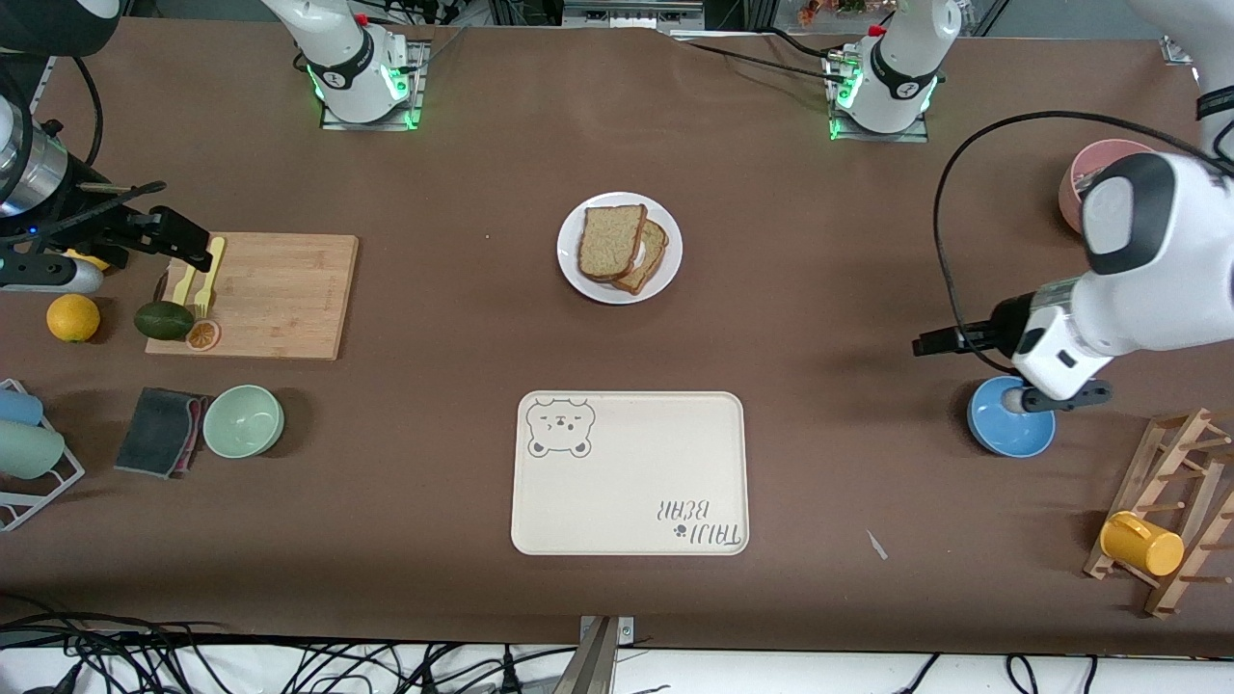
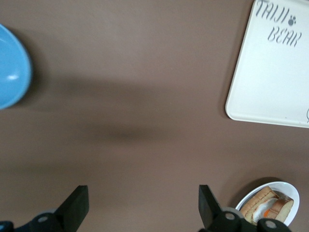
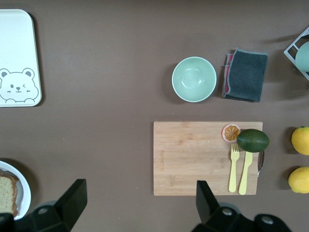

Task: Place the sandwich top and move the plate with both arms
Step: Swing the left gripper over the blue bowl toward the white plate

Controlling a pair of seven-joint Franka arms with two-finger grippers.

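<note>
The white plate (image 1: 665,280) stands mid-table, toward the arms' bases. On it the sandwich top (image 1: 610,241), a plain speckled slice, lies partly over a second slice (image 1: 648,260). The left wrist view shows the plate (image 2: 277,183) with a bit of egg between the slices. Its rim (image 3: 26,191) and one slice (image 3: 7,193) show at the edge of the right wrist view. My left gripper (image 1: 930,342) (image 2: 142,198) hangs open over bare table beside the blue bowl. My right gripper (image 1: 188,246) (image 3: 140,193) hangs open over the cutting board's end. Neither holds anything.
A cream bear-print tray (image 1: 631,472) lies nearer the camera than the plate. The cutting board (image 1: 275,294) carries an avocado, a fork and a knife. A green bowl (image 1: 243,421), grey cloth (image 1: 159,431), blue bowl (image 1: 1007,434), pink bowl (image 1: 1099,159) and mug rack (image 1: 1171,511) are near the table's ends.
</note>
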